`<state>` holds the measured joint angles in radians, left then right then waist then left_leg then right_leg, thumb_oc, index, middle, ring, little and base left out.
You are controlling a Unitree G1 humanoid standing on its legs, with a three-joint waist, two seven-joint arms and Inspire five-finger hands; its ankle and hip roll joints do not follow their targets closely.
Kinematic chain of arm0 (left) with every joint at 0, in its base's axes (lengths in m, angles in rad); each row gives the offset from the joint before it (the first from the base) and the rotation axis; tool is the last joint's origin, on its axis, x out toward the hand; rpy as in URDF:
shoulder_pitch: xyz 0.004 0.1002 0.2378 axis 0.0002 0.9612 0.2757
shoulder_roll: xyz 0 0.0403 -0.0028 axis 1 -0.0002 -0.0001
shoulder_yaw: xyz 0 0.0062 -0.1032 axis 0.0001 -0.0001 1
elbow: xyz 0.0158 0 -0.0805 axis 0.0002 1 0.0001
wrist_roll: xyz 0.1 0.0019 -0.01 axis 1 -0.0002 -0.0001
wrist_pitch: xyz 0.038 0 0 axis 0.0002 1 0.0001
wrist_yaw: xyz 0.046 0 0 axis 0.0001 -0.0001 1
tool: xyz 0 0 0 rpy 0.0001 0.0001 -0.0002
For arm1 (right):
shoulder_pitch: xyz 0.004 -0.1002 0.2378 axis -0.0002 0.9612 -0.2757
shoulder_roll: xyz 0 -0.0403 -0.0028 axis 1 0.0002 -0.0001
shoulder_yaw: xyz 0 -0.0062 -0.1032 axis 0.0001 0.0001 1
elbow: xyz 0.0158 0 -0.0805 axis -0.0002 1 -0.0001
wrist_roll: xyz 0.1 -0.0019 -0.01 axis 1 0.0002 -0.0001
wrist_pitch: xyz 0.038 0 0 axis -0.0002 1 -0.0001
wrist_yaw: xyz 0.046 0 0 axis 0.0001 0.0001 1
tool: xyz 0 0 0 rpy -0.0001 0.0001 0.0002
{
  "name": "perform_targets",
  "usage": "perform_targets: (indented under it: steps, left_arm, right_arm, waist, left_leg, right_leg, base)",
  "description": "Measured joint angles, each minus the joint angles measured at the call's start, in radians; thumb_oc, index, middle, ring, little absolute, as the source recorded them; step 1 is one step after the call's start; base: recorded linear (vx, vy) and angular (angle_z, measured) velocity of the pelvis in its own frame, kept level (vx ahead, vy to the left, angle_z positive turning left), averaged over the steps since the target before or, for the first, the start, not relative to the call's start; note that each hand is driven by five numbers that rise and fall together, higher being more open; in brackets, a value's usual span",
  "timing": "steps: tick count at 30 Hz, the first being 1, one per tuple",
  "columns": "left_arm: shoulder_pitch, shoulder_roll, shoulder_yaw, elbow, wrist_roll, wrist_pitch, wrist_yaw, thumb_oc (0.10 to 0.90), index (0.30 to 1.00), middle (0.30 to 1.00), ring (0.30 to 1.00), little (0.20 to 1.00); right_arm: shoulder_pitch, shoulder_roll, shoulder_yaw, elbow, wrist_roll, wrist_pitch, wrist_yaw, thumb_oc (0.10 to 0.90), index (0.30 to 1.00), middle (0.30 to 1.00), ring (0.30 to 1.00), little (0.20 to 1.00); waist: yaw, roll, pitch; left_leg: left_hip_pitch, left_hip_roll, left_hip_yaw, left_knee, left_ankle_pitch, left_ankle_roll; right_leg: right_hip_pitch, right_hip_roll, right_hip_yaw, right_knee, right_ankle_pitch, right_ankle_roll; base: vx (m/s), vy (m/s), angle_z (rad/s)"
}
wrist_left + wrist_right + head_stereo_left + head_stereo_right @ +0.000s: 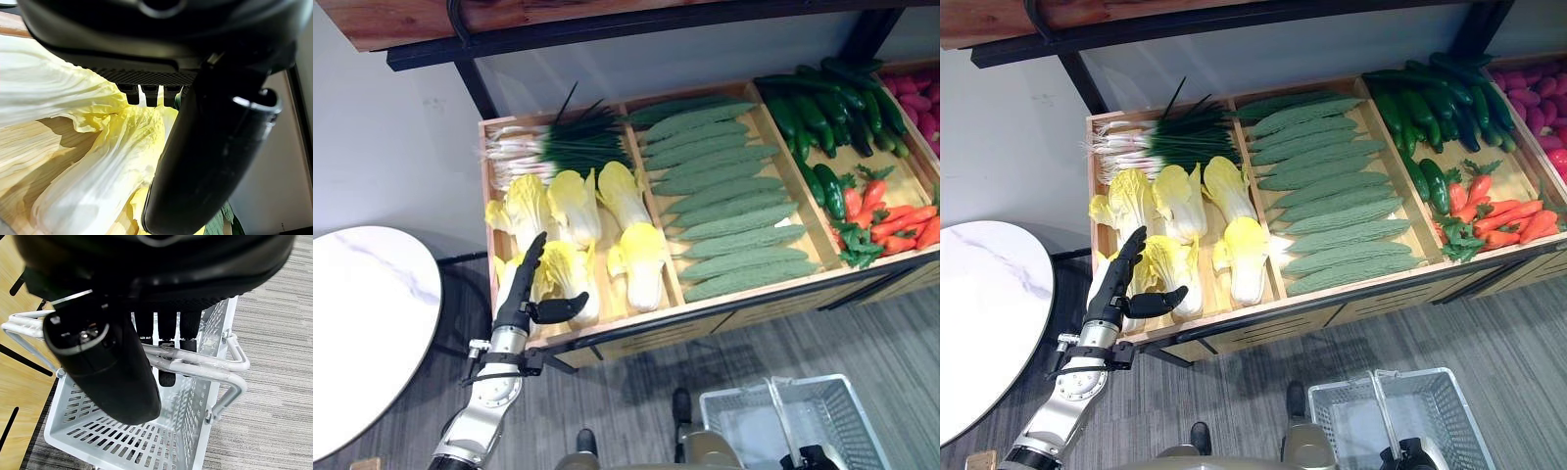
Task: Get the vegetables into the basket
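Observation:
Pale yellow napa cabbages (570,269) fill the front of the left compartment of the wooden display crate (607,328). My left hand (521,292) reaches over the crate's front left corner. Its fingers are straight and its thumb points right, just above the front cabbage (98,166), holding nothing. The left hand (210,147) looms close over those leaves in its wrist view. A white plastic basket (803,416) hangs low at the right, above the floor. My right hand (98,357) has its fingers curled round the basket's two handles (205,361). The basket (122,440) holds nothing.
Green onions lie behind the cabbages; other compartments hold bumpy bitter gourds (724,206), cucumbers (832,108), carrots (891,220) and red roots (920,98). A round white marble table (362,323) stands at the left. A dark shelf frame (607,29) runs above the crate.

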<state>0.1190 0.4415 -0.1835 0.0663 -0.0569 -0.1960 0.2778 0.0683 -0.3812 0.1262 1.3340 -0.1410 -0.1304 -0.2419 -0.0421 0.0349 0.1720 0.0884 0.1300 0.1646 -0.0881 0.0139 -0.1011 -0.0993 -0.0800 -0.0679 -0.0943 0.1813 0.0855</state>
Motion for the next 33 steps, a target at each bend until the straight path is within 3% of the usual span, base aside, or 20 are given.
perform_targets:
  steps: [16,33]
  left_arm:
    - [-0.002,-0.004,-0.002,0.097,0.047,0.036,-0.004,0.9,1.0,1.0,1.0,1.0]
    - [-0.073,0.002,-0.081,0.189,0.146,0.069,-0.049,0.9,1.0,1.0,1.0,1.0]
  right_arm:
    - [0.0,0.0,0.001,0.002,0.002,0.012,0.0,0.4,0.3,0.3,0.3,0.3]
    - [-0.018,0.0,0.038,0.001,0.002,0.025,0.002,0.4,0.3,0.3,0.3,0.3]
  waist:
    - [-0.004,0.004,-0.005]
    - [-0.024,-0.003,-0.02]
  left_leg:
    - [0.001,0.0,0.001,0.0,0.0,0.001]
    - [0.006,-0.002,0.014,0.0,-0.005,0.008]
  right_leg:
    - [0.0,0.0,0.002,0.0,0.001,0.0]
    - [-0.002,0.001,0.014,0.0,0.004,0.001]
  base:
    - [0.0,0.0,0.0]
    - [0.0,-0.001,-0.01]
